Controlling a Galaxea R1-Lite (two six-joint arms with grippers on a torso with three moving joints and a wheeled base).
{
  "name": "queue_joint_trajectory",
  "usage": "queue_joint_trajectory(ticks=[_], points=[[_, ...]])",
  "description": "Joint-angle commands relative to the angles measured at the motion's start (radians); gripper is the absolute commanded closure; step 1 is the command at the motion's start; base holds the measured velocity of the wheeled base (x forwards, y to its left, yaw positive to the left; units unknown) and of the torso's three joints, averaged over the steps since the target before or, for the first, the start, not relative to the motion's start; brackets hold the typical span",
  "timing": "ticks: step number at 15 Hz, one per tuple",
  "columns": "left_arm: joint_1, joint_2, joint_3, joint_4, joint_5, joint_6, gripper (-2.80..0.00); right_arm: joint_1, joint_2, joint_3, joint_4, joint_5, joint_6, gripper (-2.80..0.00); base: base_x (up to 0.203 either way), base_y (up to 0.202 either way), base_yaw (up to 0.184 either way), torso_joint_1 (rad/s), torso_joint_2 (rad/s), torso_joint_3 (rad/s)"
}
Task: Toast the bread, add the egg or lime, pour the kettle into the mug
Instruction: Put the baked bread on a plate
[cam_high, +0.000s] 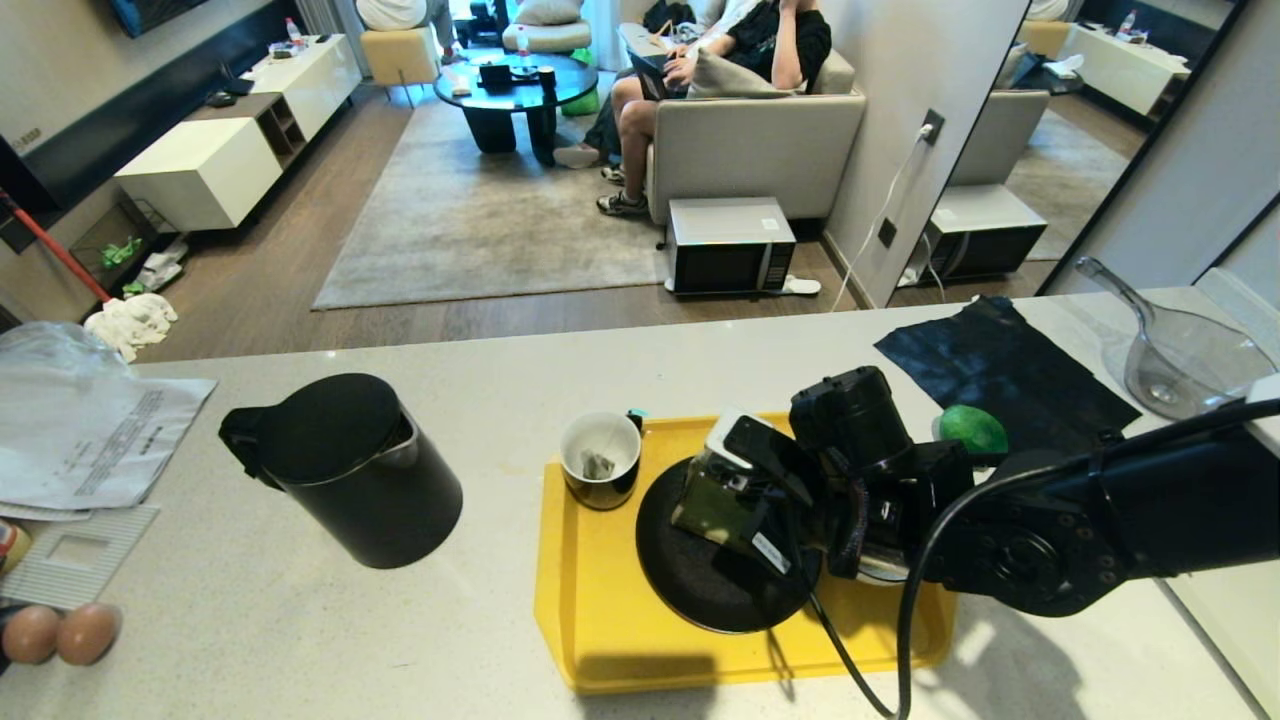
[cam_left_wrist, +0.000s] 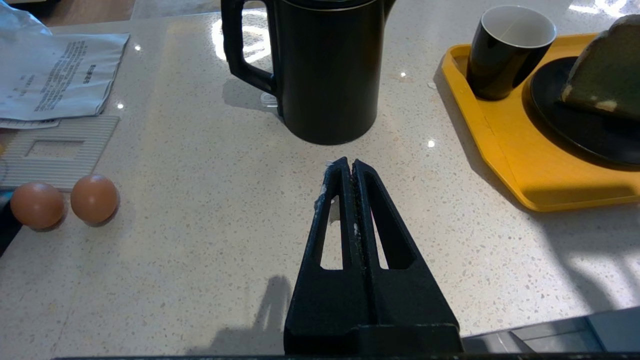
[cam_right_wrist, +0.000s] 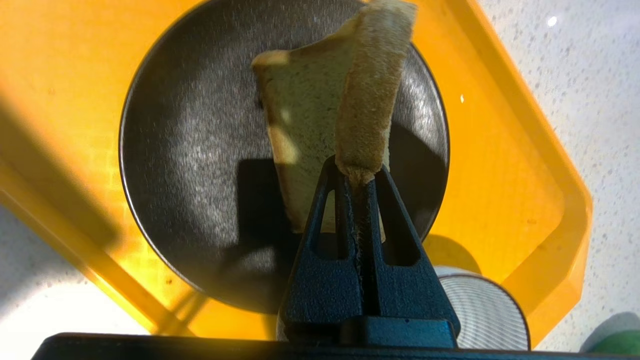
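My right gripper (cam_right_wrist: 356, 172) is shut on the tan crust edge of the pale green bread (cam_right_wrist: 300, 115). It holds the slice on edge over a black plate (cam_right_wrist: 190, 150) on the yellow tray (cam_right_wrist: 525, 175). From the head the bread (cam_high: 712, 505) shows at the wrist's left. The black mug (cam_high: 600, 460), a tea bag inside, stands on the tray's far left corner. The black kettle (cam_high: 340, 470) stands on the counter further left. The lime (cam_high: 972, 428) lies behind my right arm. My left gripper (cam_left_wrist: 348, 162) hangs shut and empty before the kettle (cam_left_wrist: 325, 75). The eggs are in view.
Two plain brown eggs (cam_high: 60, 632) lie at the counter's near left, beside papers (cam_high: 90, 430). A black cloth (cam_high: 1000, 365) and a clear jug (cam_high: 1180, 350) sit far right. A striped white bowl (cam_right_wrist: 480, 310) is under my right wrist. A person sits on a sofa (cam_high: 750, 140) beyond.
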Motion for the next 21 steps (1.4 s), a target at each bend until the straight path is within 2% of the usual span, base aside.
queue_joint_trajectory(ticks=[1,21], points=[[0.0,-0.001,0.017,-0.001,0.0,0.0,0.0,-0.006,-0.006,0.014,-0.003,-0.001,-0.003,0.0,0.0,0.0,0.0,0.0,0.0,0.0],[0.0,-0.001,0.017,-0.001,0.0,0.0,0.0,0.02,0.068,0.003,-0.015,0.016,-0.066,0.0,0.0,0.0,0.0,0.0,0.0,0.0]])
